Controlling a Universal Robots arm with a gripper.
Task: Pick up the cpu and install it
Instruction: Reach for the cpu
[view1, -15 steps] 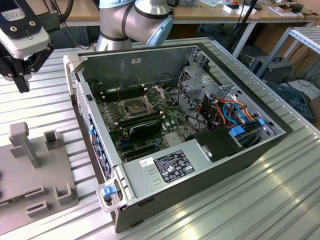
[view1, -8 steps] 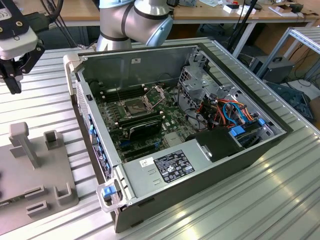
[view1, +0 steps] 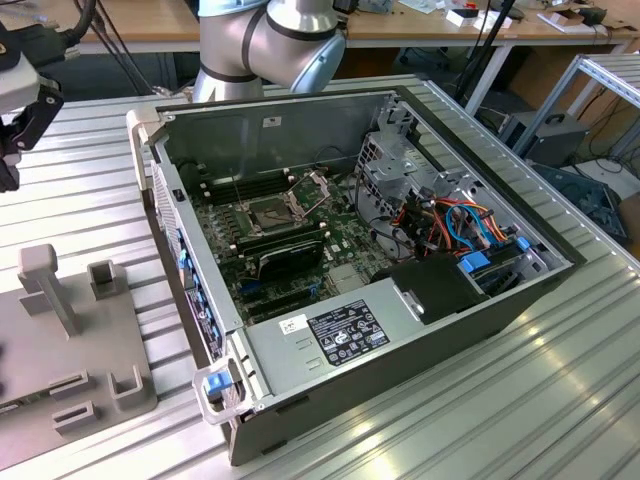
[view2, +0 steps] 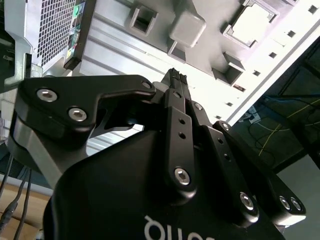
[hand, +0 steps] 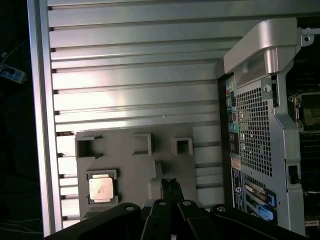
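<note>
Ribbed aluminium tabletop (view1: 560, 400), with an open computer case (view1: 280, 125) in the middle and a grey fixture plate (hand: 130, 165) right beside it. The cpu (hand: 101, 189) sits in its holder on that plate, by the edge farthest from the case. The tool (hand: 170, 182) hangs over the plate, off to the side of the chip and clear of it, tips pressed together with nothing between them. My worry: coming down closed like that would knock the chip rather than grip it, and a tilted grab could mash the socket (view1: 268, 212) pins.
</note>
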